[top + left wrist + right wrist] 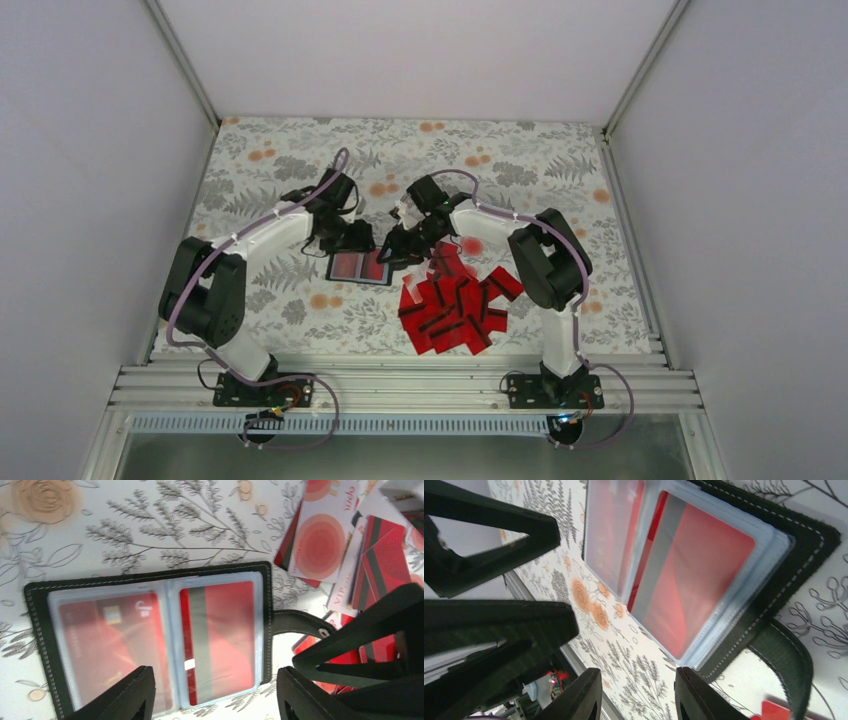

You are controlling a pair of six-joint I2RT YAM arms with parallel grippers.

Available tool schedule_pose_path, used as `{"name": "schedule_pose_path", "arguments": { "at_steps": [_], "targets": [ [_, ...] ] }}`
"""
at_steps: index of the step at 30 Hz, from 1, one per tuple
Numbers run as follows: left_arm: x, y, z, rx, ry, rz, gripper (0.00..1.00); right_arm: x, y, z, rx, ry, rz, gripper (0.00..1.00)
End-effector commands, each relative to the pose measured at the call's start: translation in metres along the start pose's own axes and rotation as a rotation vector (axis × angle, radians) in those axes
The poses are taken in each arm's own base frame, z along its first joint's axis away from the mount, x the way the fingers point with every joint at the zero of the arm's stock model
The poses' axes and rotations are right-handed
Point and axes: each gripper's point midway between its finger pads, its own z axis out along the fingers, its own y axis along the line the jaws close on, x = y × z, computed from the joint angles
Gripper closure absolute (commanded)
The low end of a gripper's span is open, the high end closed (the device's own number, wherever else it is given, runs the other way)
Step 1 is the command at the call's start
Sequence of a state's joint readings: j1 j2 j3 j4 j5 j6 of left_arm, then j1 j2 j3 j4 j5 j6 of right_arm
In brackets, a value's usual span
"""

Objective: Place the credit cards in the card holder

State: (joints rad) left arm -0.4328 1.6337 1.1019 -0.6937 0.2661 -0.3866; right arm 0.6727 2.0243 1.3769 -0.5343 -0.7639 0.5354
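Note:
The card holder lies open on the flowered cloth, black with two clear pockets, each with a red card inside. Its snap strap sticks out toward the loose credit cards, a red heap to its right. My left gripper hovers open just over the holder's far edge, nothing between its fingers. My right gripper is open too, empty, beside the holder's corner over bare cloth. In the top view the left gripper and the right gripper stand close together at the holder.
Some loose cards show a pale face with pink circles, lying among the red ones. The right gripper's fingers crowd the left wrist view. White walls ring the cloth; a metal rail runs along the near edge.

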Motion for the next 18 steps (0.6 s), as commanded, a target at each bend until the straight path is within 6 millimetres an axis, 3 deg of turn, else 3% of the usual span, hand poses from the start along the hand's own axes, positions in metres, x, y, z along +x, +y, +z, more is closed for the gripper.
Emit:
{"name": "schedule_pose_path", "arguments": {
  "at_steps": [1, 10, 18],
  "targets": [
    [0.004, 0.012, -0.004, -0.015, -0.013, 0.012, 0.44, -0.011, 0.026, -0.011, -0.078, -0.048, -0.012, 0.62],
    [0.016, 0.02, 0.012, -0.005, 0.013, 0.016, 0.76, -0.021, 0.005, -0.002, -0.044, -0.07, 0.068, 0.61],
    [0.021, 0.024, 0.027, -0.001, 0.039, 0.02, 0.86, -0.024, -0.013, 0.003, -0.012, -0.073, 0.113, 0.61]
  ]
}}
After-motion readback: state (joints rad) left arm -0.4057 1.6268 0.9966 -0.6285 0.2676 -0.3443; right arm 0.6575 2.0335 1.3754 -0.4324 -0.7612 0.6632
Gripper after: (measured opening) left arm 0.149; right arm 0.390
